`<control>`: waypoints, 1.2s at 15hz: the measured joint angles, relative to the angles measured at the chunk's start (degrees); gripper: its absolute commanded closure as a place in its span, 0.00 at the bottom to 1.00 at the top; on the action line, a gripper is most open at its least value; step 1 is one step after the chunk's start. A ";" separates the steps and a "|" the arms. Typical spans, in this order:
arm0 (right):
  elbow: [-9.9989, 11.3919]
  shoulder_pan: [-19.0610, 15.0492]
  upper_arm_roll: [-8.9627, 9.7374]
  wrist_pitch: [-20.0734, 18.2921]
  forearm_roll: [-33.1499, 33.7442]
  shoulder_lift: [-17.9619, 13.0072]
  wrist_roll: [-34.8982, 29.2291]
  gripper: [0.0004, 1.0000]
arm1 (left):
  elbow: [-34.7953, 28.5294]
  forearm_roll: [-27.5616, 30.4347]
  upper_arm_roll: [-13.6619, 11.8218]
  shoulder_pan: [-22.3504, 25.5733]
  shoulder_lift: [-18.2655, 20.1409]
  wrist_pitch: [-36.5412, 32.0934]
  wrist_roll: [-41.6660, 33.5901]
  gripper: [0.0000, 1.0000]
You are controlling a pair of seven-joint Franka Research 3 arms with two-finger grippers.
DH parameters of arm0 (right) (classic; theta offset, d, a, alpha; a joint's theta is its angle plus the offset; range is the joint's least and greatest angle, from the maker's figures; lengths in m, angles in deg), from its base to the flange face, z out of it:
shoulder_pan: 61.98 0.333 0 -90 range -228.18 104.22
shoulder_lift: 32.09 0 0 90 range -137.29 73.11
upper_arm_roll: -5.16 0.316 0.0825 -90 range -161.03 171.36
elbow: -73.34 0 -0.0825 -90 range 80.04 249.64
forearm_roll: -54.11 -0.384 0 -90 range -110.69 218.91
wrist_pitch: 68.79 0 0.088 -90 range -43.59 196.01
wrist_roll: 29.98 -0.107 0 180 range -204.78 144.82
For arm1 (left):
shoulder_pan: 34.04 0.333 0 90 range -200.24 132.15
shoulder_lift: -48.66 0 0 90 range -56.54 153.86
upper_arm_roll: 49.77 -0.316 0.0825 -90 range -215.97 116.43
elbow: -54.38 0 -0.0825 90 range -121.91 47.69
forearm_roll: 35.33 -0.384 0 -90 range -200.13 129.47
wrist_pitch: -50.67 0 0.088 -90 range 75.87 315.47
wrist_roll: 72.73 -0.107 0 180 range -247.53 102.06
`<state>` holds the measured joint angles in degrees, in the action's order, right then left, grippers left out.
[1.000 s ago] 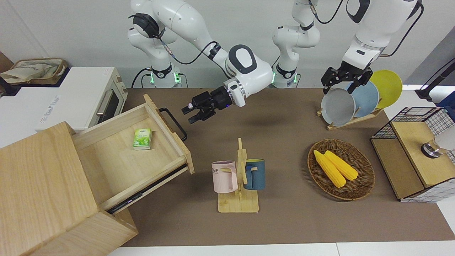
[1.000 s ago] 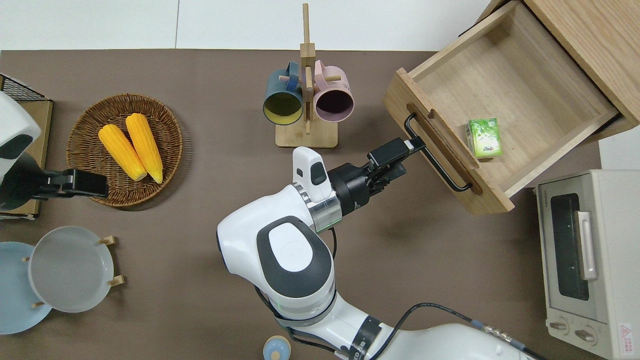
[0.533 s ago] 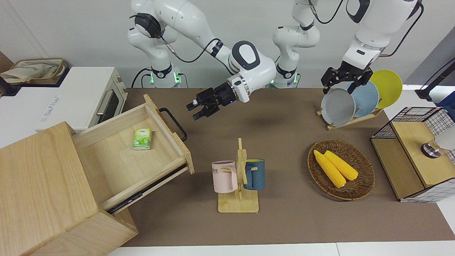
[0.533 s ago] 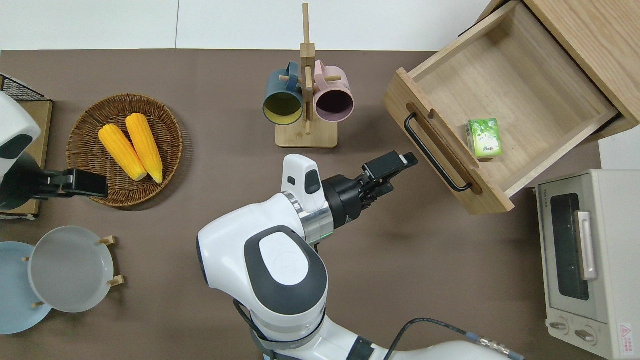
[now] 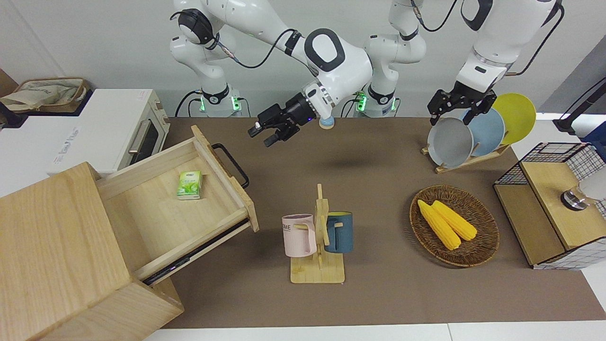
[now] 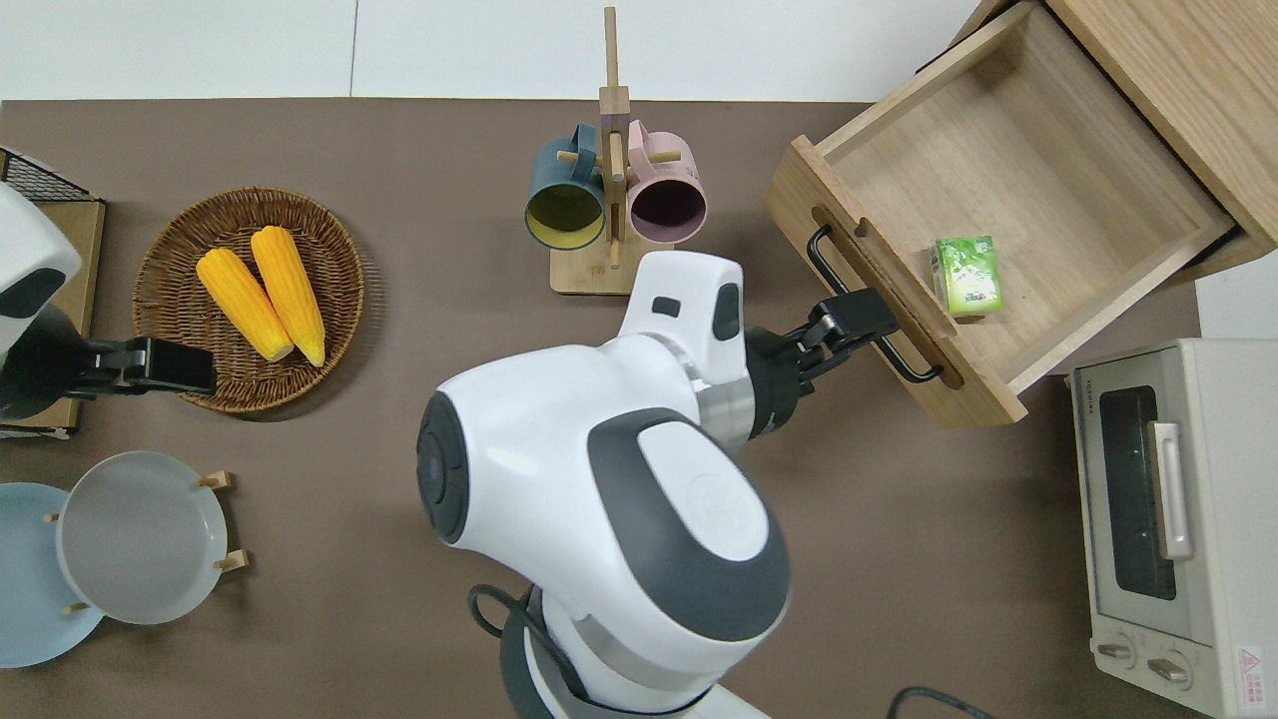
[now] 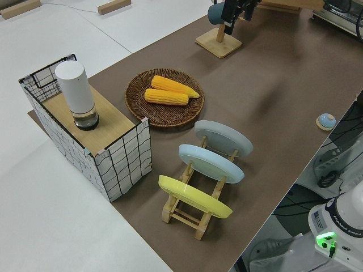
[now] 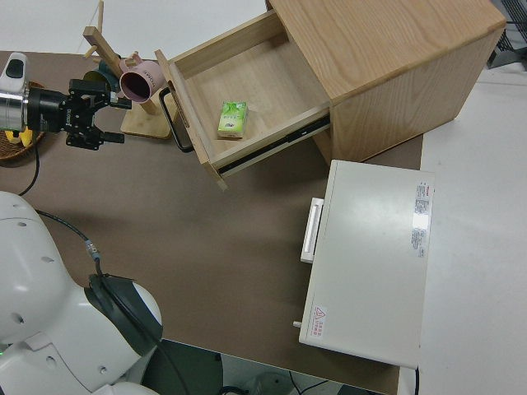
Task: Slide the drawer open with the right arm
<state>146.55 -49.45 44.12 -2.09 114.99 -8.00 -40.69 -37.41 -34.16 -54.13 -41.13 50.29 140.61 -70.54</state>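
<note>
The right tool (image 5: 271,132) hangs with fingers spread, gripping nothing — clear of the black handle (image 5: 231,165). The drawer (image 5: 175,199) stands pulled well out at the right arm's end of the worktop (image 5: 378,293), so the job looks done: lift away cleanly without knocking the handle. The forearm slopes down toward the drawer front; the left arm is parked.

Wide, shallow light-wood tray drawer (image 5: 163,199) with black bar handle (image 5: 230,165), pulled fully out of its box; right arm's black two-finger gripper (image 5: 271,132) raised clear of the handle.
</note>
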 measured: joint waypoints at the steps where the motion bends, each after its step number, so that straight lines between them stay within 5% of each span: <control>1: -0.32 -0.48 -1.78 1.64 -3.38 -1.62 0.41 0.01 | 0.00 0.00 0.00 0.00 0.00 0.00 0.00 0.00; 7: -0.38 -5.58 -11.47 7.92 -23.04 -10.54 5.15 0.01 | 0.00 0.00 0.00 0.00 0.00 0.00 0.00 0.00; 10: 0.81 -8.96 -19.11 11.21 -34.25 -15.35 10.53 0.01 | 0.00 0.00 0.00 0.00 0.00 0.00 0.00 0.00; 14: 5.55 -12.44 -24.71 15.21 -42.06 -19.75 14.50 0.01 | 0.00 0.00 0.00 0.00 0.00 0.00 0.00 0.00; 18: 8.95 -19.50 -26.43 16.86 -50.37 -22.95 16.27 0.01 | 0.00 0.00 0.00 0.00 0.00 0.00 0.00 0.00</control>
<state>155.50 -68.95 17.69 14.77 64.62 -30.94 -24.42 -37.41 -34.16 -54.13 -41.13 50.29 140.61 -70.54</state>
